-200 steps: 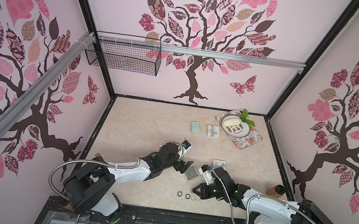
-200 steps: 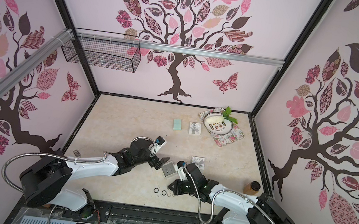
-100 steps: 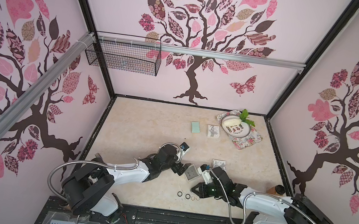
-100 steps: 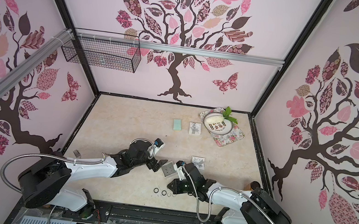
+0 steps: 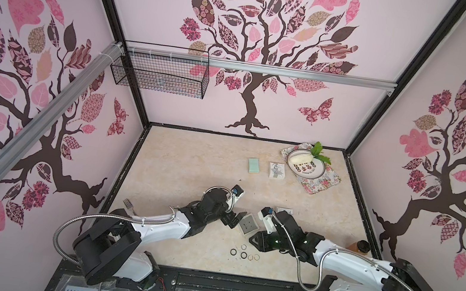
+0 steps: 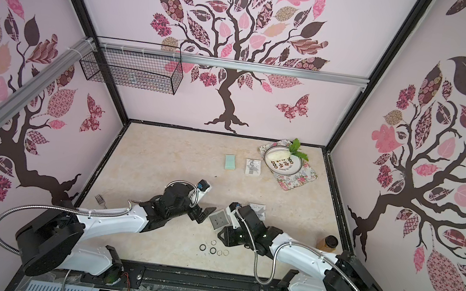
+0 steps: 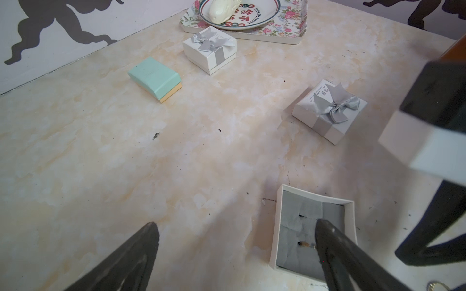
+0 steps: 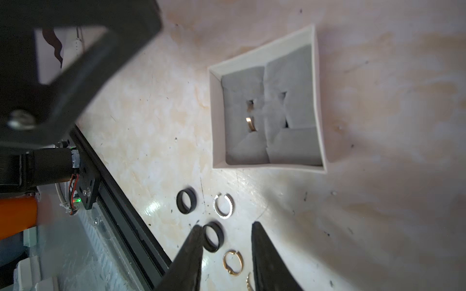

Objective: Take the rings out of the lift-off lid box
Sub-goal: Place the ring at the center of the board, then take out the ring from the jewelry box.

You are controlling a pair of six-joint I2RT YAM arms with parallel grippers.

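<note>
Rings (image 8: 180, 201): five lie loose on the table (image 8: 378, 201) near the box (image 8: 264, 56), one gold ring (image 8: 251, 123) sits in its foam, tiny, hard, probably slippery, so pinch the exposed band; left gripper (image 7: 235, 223) and right gripper (image 8: 227, 225) both gape empty.

1 gold ring (image 8: 248, 281): edge-cut | 1 boxed ring (image 8: 251, 124): half hidden

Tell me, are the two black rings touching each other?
Apart: the right wrist view shows bare table between one black ring and the other black ring.
</note>
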